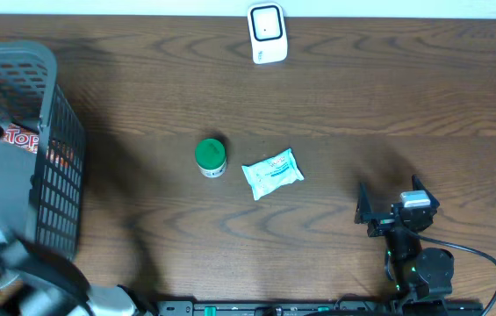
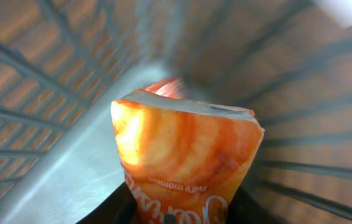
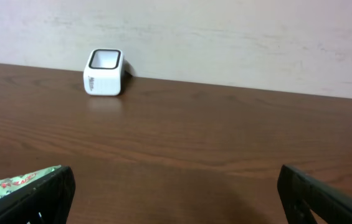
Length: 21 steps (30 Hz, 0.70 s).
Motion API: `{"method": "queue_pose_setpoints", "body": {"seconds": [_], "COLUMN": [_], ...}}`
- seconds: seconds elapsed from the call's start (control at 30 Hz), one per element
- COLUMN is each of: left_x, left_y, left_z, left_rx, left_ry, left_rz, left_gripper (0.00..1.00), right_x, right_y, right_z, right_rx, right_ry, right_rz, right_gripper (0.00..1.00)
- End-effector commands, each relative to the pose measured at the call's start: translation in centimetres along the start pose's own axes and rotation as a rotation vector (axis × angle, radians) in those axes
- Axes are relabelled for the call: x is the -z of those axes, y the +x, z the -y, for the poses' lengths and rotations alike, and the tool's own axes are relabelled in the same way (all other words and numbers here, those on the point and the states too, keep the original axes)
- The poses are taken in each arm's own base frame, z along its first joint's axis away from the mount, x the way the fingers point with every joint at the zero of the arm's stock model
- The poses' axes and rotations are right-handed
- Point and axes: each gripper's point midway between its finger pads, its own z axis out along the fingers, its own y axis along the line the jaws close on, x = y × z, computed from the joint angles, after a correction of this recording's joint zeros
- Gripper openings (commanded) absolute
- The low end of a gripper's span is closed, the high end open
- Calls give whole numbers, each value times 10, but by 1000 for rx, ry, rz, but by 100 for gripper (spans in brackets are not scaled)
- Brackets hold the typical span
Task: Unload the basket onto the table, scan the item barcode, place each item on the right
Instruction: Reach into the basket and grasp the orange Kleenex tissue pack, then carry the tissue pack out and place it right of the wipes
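Note:
In the left wrist view an orange snack packet point(image 2: 188, 143) with white lettering fills the middle, upright inside the grey mesh basket point(image 2: 32, 118). My left gripper point(image 2: 185, 202) is shut on its lower end, a dark finger pressed against each side. No barcode shows on the face I see. The white scanner point(image 1: 267, 33) stands at the table's far edge, also in the right wrist view point(image 3: 105, 72). My right gripper point(image 1: 390, 197) rests open near the front right, nothing between its fingers point(image 3: 45, 193).
The grey basket point(image 1: 50, 167) sits at the left edge with a red-lettered pack point(image 1: 21, 138) inside. A green-lidded jar point(image 1: 211, 157) and a white-and-green packet point(image 1: 272, 174) lie mid-table. A cable point(image 1: 485, 263) loops by the right arm.

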Motion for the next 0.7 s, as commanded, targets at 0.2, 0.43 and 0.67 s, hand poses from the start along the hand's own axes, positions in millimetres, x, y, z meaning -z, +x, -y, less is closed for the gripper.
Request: {"method": "queue_pose_setpoints", "body": {"seconds": [0.2, 0.43, 0.67], "left_x": [213, 205, 146], "left_y": [56, 198, 329], "left_z": [227, 350, 412], "left_rx": [-234, -645, -893], "left_ry": [885, 915, 825], "left_rz": [79, -153, -350], "left_gripper": [38, 38, 38], "right_x": [0, 0, 0], "right_y": [1, 1, 1], "right_z": [1, 1, 1], "right_rx": [-17, -17, -17], "right_ry": [6, 6, 6], "right_rz": [-4, -4, -4], "right_gripper": [99, 99, 99]}}
